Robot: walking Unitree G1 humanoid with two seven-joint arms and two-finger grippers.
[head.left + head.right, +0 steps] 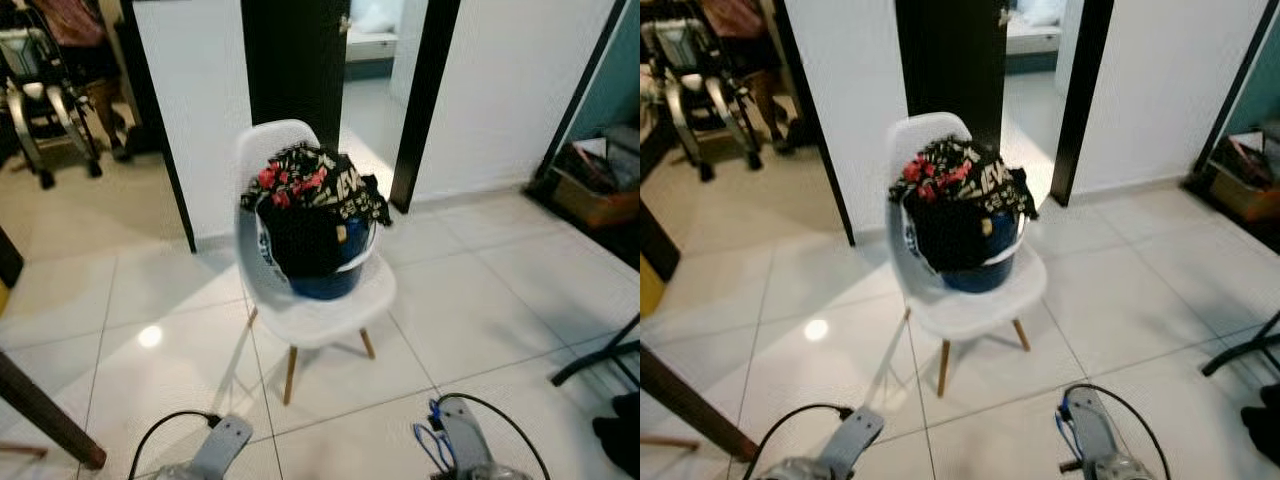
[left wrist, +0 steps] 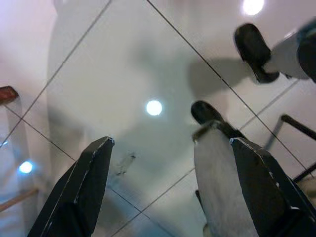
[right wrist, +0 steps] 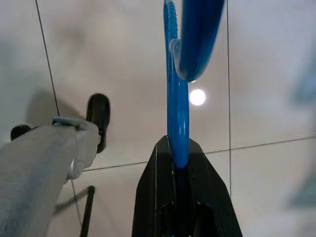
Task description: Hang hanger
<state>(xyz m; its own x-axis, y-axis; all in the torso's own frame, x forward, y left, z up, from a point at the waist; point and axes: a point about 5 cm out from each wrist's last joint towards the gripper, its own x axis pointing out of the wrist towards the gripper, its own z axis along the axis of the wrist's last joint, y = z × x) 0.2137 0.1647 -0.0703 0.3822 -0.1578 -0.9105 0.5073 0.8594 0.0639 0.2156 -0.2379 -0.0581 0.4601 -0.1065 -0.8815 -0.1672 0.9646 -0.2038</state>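
Observation:
A blue plastic hanger (image 3: 177, 113) is clamped between the two black fingers of my right gripper (image 3: 177, 157), which hangs low over the floor tiles. A bit of the hanger (image 1: 431, 440) shows beside my right arm at the bottom of the left eye view. My left gripper (image 2: 170, 142) is open and holds nothing, also pointing down at the floor. Ahead stands a white chair (image 1: 325, 318) carrying a blue basket (image 1: 328, 284) heaped with dark patterned clothes (image 1: 315, 185).
Behind the chair are a white wall and a dark open doorway (image 1: 370, 70). A dark table leg (image 1: 45, 412) slants at the left. A black stand base (image 1: 600, 360) and a box of things (image 1: 590, 190) are at the right. A wheeled frame (image 1: 40, 100) stands far left.

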